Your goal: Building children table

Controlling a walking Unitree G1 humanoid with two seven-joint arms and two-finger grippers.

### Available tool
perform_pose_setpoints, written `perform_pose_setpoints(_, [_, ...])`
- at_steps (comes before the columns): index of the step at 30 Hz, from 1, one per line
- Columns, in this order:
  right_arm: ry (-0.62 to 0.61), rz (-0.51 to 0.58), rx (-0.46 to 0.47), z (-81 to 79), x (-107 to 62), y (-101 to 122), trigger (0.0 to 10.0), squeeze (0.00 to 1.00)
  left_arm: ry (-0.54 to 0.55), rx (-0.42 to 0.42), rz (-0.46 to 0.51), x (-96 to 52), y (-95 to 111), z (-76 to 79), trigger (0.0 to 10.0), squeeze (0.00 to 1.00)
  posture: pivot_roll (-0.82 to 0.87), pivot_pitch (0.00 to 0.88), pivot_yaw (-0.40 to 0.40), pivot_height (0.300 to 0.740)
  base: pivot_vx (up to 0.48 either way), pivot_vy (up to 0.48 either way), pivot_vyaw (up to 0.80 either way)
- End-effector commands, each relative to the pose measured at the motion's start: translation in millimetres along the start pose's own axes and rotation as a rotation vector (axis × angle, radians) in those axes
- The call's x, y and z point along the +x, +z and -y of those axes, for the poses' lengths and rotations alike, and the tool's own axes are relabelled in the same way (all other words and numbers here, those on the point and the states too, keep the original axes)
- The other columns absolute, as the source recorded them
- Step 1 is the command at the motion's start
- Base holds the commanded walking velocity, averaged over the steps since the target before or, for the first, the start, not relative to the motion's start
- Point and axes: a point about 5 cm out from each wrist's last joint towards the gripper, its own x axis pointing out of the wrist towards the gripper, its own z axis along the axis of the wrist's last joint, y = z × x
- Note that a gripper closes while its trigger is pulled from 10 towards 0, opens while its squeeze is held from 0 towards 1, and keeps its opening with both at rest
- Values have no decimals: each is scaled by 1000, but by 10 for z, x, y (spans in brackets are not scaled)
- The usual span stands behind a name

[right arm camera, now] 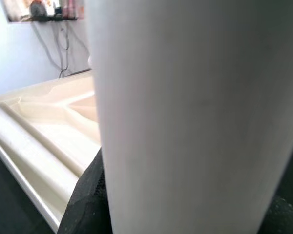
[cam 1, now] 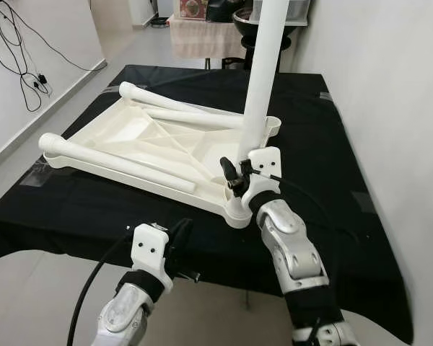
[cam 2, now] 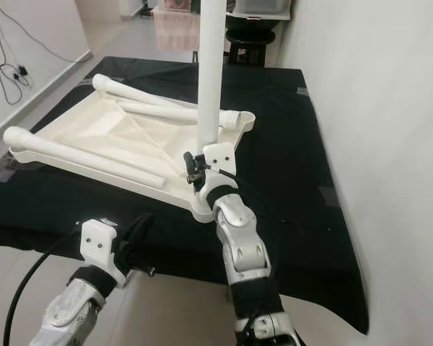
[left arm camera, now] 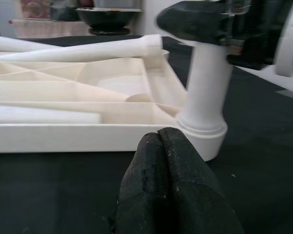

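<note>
**Inspector:** On the black cloth [cam 1: 325, 144], report the edges and the room left to move.

**Assistant:** The upturned white tabletop [cam 1: 130, 133] lies mid-cloth, its long axis running from 10 o'clock to 4 o'clock. Bare cloth borders it on all sides, widest toward 3 o'clock, where a plain wall [cam 1: 390, 108] stands close beside the cloth edge. At 9 o'clock the floor [cam 1: 36, 137] is open. The near cloth edge hangs just behind the left gripper's fingers.

**Inspector:** The legs?

**Assistant:** One upright leg [cam 1: 263, 79] stands vertical in the near corner socket [cam 1: 239, 210] at 4 o'clock, its top running out of frame. Three loose legs lie flat inside the tabletop: the near leg [cam 1: 115, 162] and two far legs [cam 1: 177, 108], all pointing roughly 10 to 4.

**Inspector:** Grippers?

**Assistant:** The right gripper [cam 1: 239, 171] is clamped around the upright leg low down, just above the socket. The left gripper's fingers [left arm camera: 171, 190] are pressed together with nothing between them, hovering at the near cloth edge, apart from the tabletop.
</note>
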Motion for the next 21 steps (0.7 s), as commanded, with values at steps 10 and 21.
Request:
perform_pose_setpoints(10, [204, -14, 65, 165, 53, -52, 10000, 0, 4, -1, -9, -8, -25, 3, 10000, 0, 136, 112, -22, 740, 0, 0, 0])
perform_pose_setpoints(21, [541, -44, -11, 321, 16, -63, 10000, 0, 9, -3, -4, 11, -24, 16, 10000, 0, 142, 110, -33, 740, 0, 0, 0])
